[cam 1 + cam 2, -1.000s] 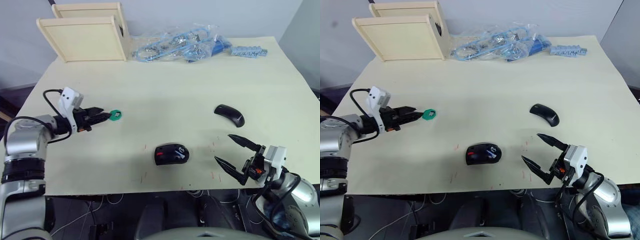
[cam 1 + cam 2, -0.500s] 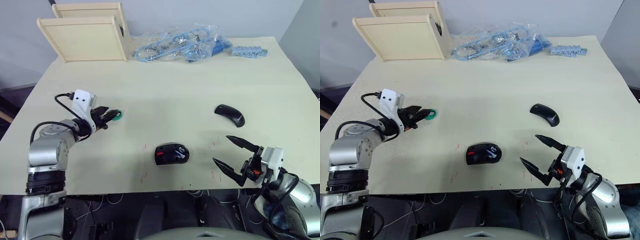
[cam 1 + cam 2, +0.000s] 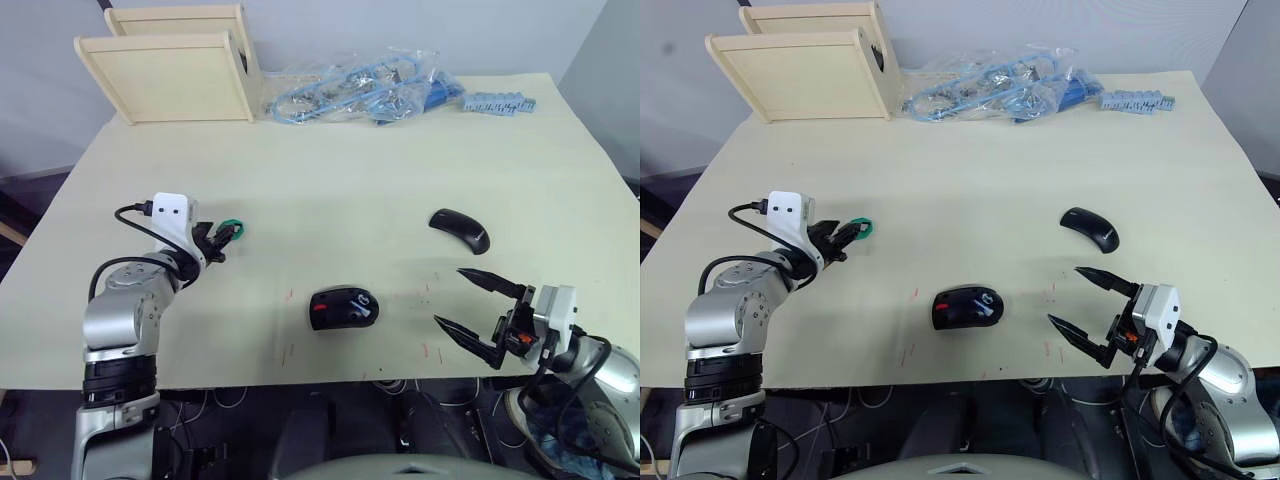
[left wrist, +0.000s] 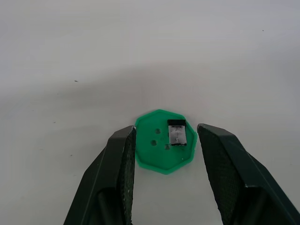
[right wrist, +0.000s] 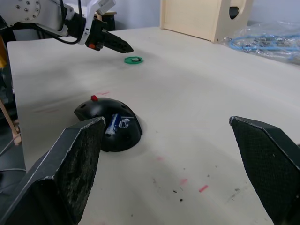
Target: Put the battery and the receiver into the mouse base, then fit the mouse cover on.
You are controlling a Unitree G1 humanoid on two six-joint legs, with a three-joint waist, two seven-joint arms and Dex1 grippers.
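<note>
The black mouse base (image 3: 343, 306) with a red patch lies near the table's front middle. The blue battery (image 5: 112, 125) sits in its recess. The glossy black mouse cover (image 3: 459, 229) rests to the right and farther back. On the left, a green disc (image 4: 164, 140) carries the small black and silver receiver (image 4: 176, 132). My left gripper (image 4: 166, 132) is open, with one finger on either side of the disc. My right gripper (image 3: 450, 296) stands open at the front right edge, empty, right of the base.
One pale wooden box stands at the back left. A clear bag of blue parts (image 3: 360, 90) and a blue strip (image 3: 497, 102) lie along the back edge. Small red marks (image 3: 430, 350) dot the table near the front.
My left arm has drawn in and turned, bringing its fingers from beside the green disc to around it. My right gripper has stayed in about the same place.
</note>
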